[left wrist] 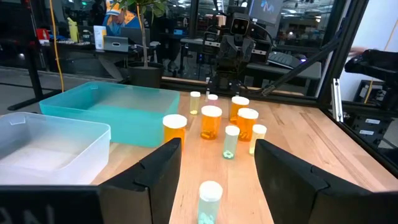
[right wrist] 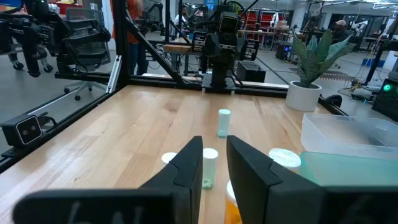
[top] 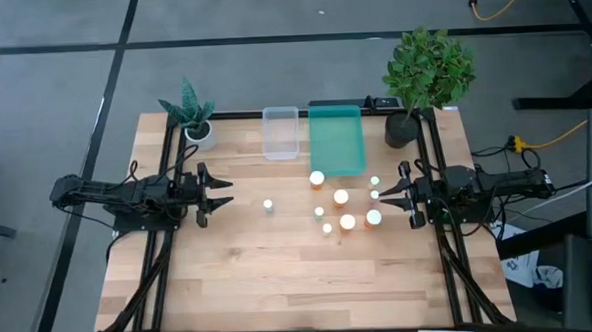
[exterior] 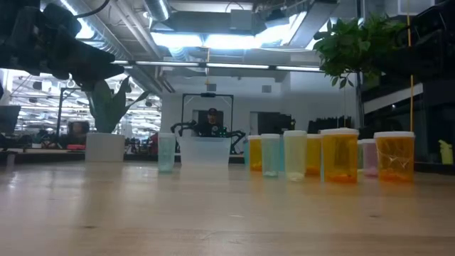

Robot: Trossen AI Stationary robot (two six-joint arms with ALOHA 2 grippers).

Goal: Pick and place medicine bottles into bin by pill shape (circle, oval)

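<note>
Bottles (top: pixel 343 209) cluster right of centre in the high view, one lone bottle (top: pixel 269 204) mid-frame, below the clear bin (top: pixel 281 133) and teal bin (top: pixel 336 139). Left gripper (top: pixel 220 190) and right gripper (top: pixel 385 191) hover spread, empty. Plants (top: pixel 427 70) flank the bins.

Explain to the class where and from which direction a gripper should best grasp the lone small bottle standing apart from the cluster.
Probably around the capped top of the lone small bottle, coming straight down: it stands upright with open table all around. The left gripper is nearest.
</note>
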